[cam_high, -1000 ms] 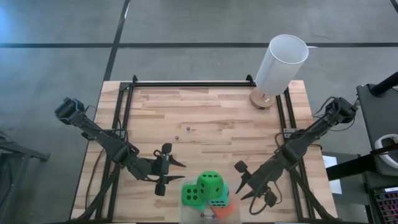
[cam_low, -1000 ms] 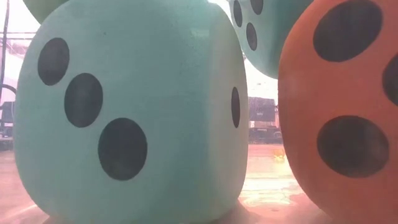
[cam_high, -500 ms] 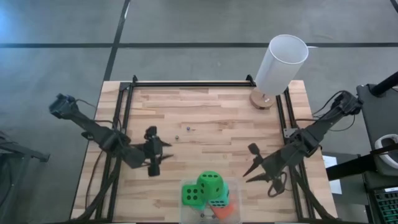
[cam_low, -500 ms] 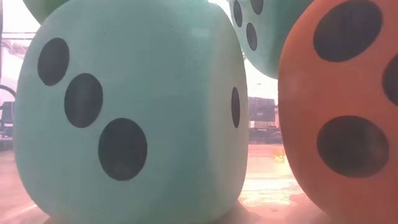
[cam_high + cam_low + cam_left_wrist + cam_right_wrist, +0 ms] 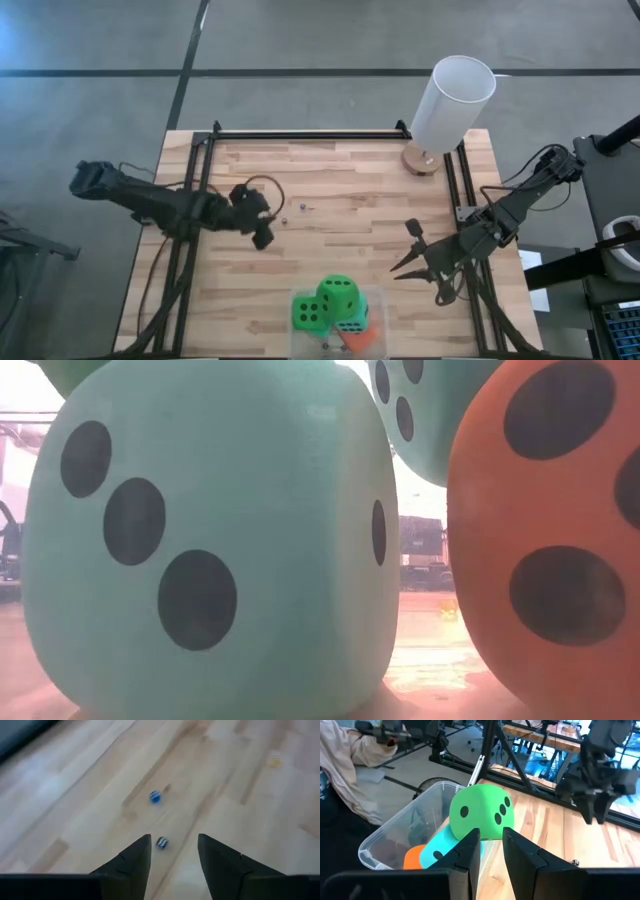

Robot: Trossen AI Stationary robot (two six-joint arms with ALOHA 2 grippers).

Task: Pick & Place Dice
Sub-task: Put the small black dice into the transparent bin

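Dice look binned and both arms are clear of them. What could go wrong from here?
1. The top green die is heaped above the rim of the clear bin. A nudge from the right gripper, which points at it, could roll it out.
2. The left gripper hangs open over two small blue pieces on the table. A sweep might scatter them.

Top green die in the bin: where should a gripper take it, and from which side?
Probably from straight above, pinching two opposite side faces of the top green die. It sits highest on the pile, over a teal die, so its upper part is free, while the walls of the clear bin would hinder a level approach.
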